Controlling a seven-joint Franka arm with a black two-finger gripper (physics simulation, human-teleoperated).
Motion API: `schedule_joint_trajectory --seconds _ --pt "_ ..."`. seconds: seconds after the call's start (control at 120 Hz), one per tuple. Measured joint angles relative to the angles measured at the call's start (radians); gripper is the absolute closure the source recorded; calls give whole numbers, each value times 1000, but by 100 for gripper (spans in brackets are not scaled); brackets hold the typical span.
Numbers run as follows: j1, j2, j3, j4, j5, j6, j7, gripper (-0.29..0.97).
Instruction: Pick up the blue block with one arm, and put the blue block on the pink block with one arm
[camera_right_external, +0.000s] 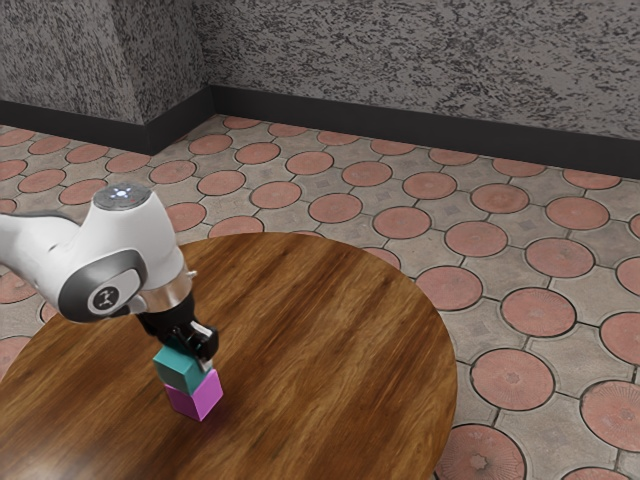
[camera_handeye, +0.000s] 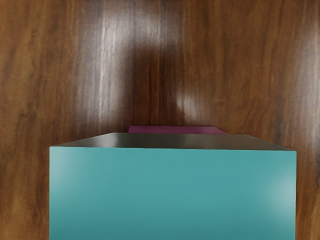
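Note:
The blue block (camera_right_external: 178, 371), teal in colour, rests on top of the pink block (camera_right_external: 197, 397) near the front of the round wooden table (camera_right_external: 330, 330), toward the exterior view's left. My gripper (camera_right_external: 188, 347) comes down from above, its black fingers against the blue block's upper sides and shut on it. In the wrist view the blue block (camera_handeye: 172, 192) looms directly under my hand, and a thin strip of the pink block (camera_handeye: 175, 129) peeks out behind it.
The table's rounded edge (camera_right_external: 445, 350) curves off to the exterior view's right, with tiled floor (camera_right_external: 500, 230) beyond. Bare wood (camera_handeye: 150, 60) lies past the two blocks. Dark stone walls stand far behind.

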Motion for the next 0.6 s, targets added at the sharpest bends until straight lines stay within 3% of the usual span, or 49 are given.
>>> schedule_joint_trajectory --seconds 0.333,0.458,0.6 --pt "0 4 5 -2 -1 6 0 40" --pt "0 3 9 -1 1 5 -1 22" --pt "0 3 20 -1 4 4 -1 13"
